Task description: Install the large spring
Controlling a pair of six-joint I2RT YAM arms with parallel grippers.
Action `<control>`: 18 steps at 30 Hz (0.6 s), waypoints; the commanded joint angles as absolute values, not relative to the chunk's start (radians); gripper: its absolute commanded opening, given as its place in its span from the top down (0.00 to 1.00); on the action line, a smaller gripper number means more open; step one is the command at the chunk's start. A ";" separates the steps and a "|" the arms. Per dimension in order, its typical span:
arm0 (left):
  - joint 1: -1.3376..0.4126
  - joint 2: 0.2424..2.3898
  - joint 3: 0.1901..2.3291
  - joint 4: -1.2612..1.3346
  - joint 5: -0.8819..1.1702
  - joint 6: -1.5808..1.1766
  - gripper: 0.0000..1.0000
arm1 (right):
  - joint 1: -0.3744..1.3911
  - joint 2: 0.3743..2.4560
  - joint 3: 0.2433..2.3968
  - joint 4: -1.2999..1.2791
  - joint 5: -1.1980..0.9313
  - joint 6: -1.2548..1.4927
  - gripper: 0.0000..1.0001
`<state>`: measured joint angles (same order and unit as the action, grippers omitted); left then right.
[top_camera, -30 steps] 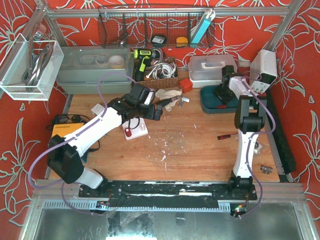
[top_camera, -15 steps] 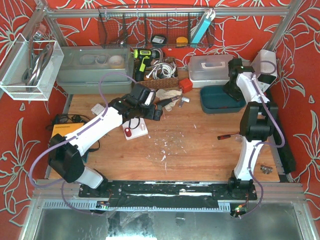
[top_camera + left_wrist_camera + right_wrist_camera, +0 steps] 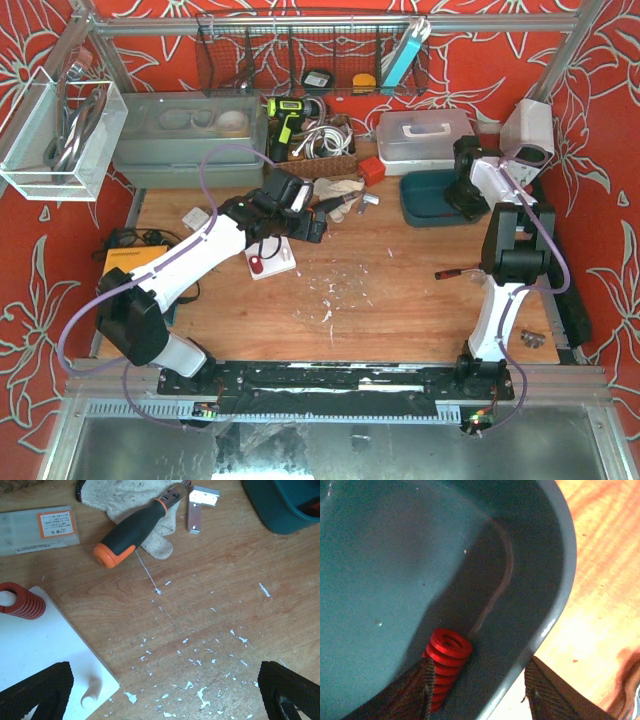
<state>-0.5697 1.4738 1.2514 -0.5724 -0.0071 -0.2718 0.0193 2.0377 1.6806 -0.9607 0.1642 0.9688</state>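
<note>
A red spring [image 3: 445, 662] stands tilted inside the teal bin [image 3: 380, 555], against its wall. My right gripper [image 3: 480, 695] is open and straddles the bin's rim: one finger [image 3: 417, 690] is inside, touching the spring, and the other is outside over the wood. In the top view the right gripper [image 3: 462, 195] is at the bin [image 3: 425, 200]. A second red spring [image 3: 17, 600] sits on the white plate [image 3: 45, 650], which has a bare white peg [image 3: 90, 696]. My left gripper [image 3: 162, 702] is open and empty, hovering beside the plate [image 3: 272, 258].
An orange-and-black screwdriver [image 3: 137, 527] lies on a work glove [image 3: 135, 500], with a metal bracket [image 3: 200, 505] and a clear labelled case [image 3: 37, 527] nearby. White flakes litter the wood. Bins, a drill and cables line the back edge [image 3: 300, 130].
The right arm rose a little and shifted sideways to the teal bin's right side. The left arm has not moved.
</note>
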 commanded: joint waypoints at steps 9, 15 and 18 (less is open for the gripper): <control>-0.575 1.461 1.275 -0.569 -0.020 -0.259 0.00 | 0.010 2.050 1.644 -0.912 0.152 0.908 0.80; -0.574 1.460 1.276 -0.569 -0.023 -0.257 0.00 | 0.007 2.052 1.654 -0.912 0.180 0.825 0.90; -0.575 1.456 1.272 -0.568 -0.025 -0.256 0.00 | 0.004 2.064 1.673 -0.910 0.179 0.779 0.92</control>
<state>-0.5697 1.4723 1.2514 -0.5713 -0.0074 -0.2684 0.0128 2.0399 1.6501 -0.8898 0.1413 0.8604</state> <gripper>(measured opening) 0.998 0.111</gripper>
